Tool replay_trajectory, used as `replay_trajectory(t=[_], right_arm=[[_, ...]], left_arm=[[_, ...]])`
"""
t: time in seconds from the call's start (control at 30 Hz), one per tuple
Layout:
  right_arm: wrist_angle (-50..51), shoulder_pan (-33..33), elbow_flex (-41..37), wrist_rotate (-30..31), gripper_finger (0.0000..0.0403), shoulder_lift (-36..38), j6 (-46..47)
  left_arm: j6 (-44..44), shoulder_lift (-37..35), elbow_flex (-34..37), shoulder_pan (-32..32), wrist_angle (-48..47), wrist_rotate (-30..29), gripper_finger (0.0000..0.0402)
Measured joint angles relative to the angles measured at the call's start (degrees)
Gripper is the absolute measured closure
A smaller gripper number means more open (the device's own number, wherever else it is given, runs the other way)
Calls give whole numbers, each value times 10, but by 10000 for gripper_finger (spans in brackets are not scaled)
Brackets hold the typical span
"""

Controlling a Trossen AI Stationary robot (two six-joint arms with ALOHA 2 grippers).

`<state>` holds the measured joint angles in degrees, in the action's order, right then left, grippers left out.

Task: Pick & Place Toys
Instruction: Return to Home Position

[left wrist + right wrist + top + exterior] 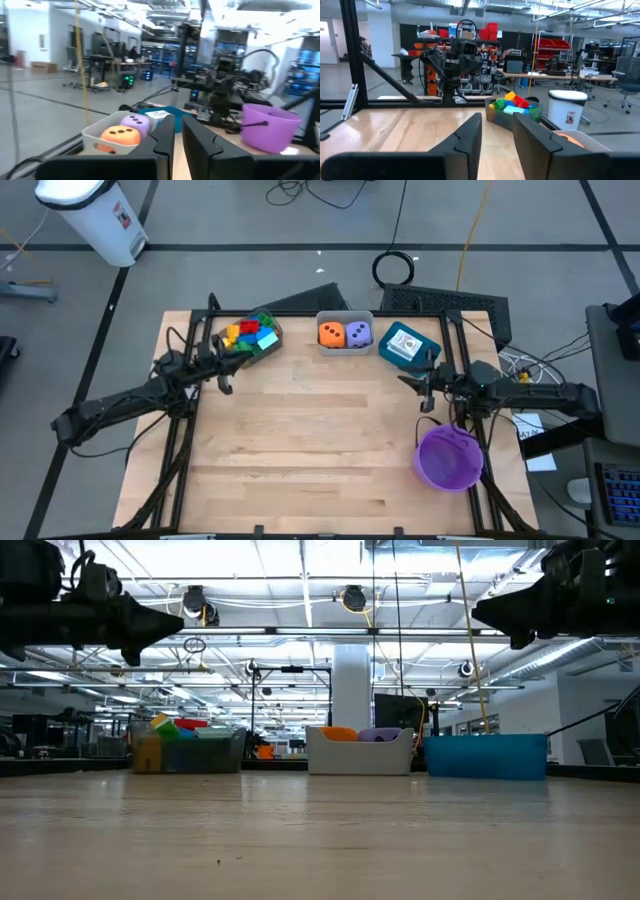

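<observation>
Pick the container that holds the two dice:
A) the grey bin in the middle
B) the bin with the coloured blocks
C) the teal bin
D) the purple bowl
A: the orange die and the purple die sit side by side inside the grey bin in the middle of the row.
</observation>
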<state>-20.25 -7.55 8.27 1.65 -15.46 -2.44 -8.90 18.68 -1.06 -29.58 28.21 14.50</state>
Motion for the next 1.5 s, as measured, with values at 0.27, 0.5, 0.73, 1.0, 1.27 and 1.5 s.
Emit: replay_trajectory(t=[0.27, 0.5, 0.73, 1.0, 1.27, 1.5], right_arm=[[57, 0, 0, -1, 331, 37, -6], [94, 0, 0, -2, 359, 76, -21], [75, 0, -48, -2, 392, 124, -29], [105, 0, -58, -18, 401, 153, -47], [172, 0, -59, -16, 402, 152, -71], [178, 0, -60, -3, 400, 144, -78]], left_arm=[[2, 0, 1, 0, -3, 41, 357], [8, 0, 2, 5, -14, 52, 357], [17, 1, 2, 21, -43, 52, 357], [28, 0, 2, 35, -42, 52, 357], [27, 1, 2, 35, -104, 51, 357], [25, 1, 2, 36, -175, 51, 357]])
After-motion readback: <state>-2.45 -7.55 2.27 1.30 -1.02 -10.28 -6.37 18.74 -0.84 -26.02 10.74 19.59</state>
